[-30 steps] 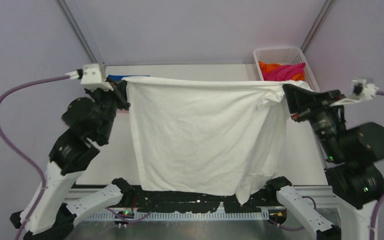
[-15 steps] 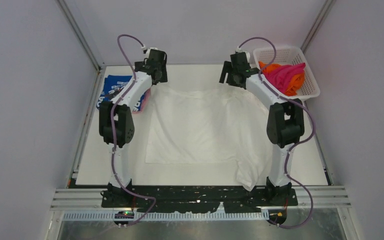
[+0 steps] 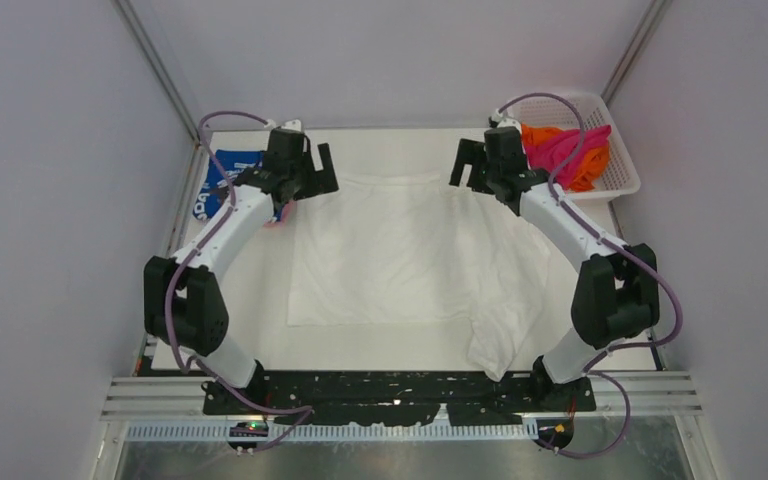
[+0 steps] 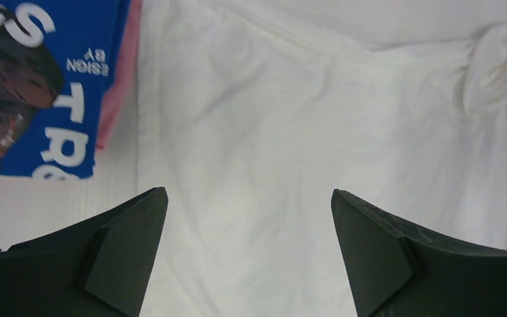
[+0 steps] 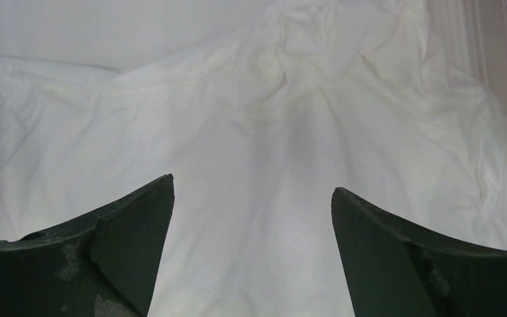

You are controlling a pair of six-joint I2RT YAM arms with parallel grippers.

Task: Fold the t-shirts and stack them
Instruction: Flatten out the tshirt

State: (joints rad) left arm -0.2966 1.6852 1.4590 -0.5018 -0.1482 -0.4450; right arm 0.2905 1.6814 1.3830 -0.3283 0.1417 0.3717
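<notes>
Top external view: one white t-shirt (image 3: pixel 400 250) is spread flat mid-table, not yet folded, under the left gripper (image 4: pixel 247 193) and right gripper (image 5: pixel 252 181), both held wide open and empty. One blue t-shirt (image 3: pixel 222 175) is stacked on one pink t-shirt (image 3: pixel 282 215) at far left, judged done. One magenta t-shirt (image 3: pixel 570 148) and one orange t-shirt (image 3: pixel 535 132) are left in the single basket (image 3: pixel 620 180).

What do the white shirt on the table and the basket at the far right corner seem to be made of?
The white shirt looks like thin, soft cloth, probably cotton knit, matte: it lies limp with fine creases and bunches into folds. The basket seems rigid white plastic, moulded as an open mesh; its gloss is hard to judge.
</notes>
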